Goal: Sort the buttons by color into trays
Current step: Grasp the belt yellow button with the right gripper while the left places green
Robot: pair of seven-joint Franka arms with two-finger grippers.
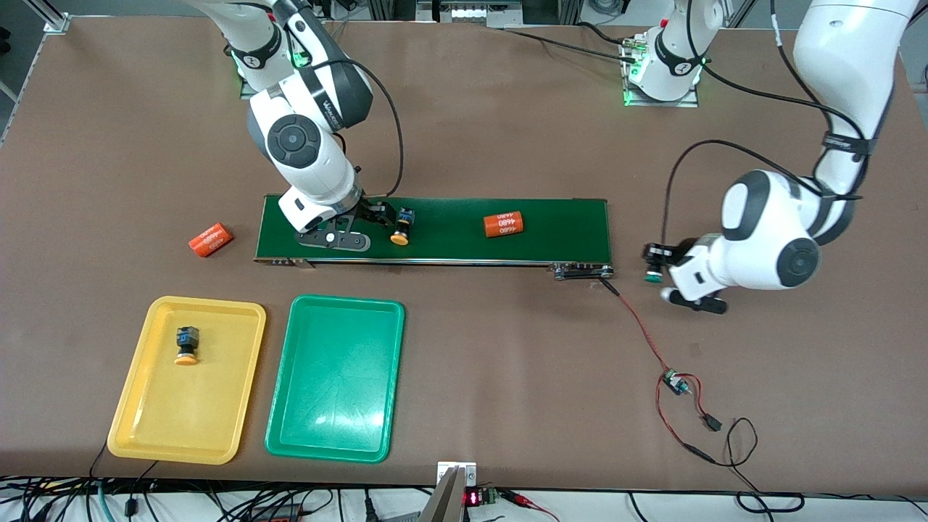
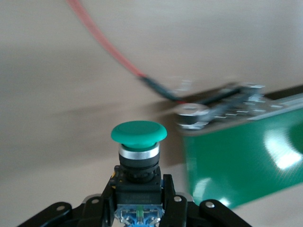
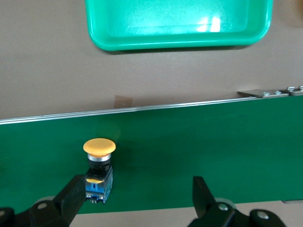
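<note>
Left claw (image 2: 139, 208) clamps a glossy green button (image 2: 138, 133); right claw (image 3: 137, 196) gapes (round orange button (image 3: 99, 147) beside).

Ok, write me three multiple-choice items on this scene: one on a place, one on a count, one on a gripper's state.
1. Where is the loose orange-capped push-button switch?
A. in the green plastic tray
B. on the dark-green conveyor belt
C. on the bare brown table

2. How many buttons lie in the yellow plastic tray?
A. none
B. one
C. two

3. What is the left gripper doing?
A. clamping a green-capped button
B. hanging open with nothing in it
C. clamping an orange numbered cylinder

Answers: 1 B, it lies on the belt beside the open right gripper. 2 B, a single orange-capped button rests there. 3 A, its fingers press the body under the green cap.
</note>
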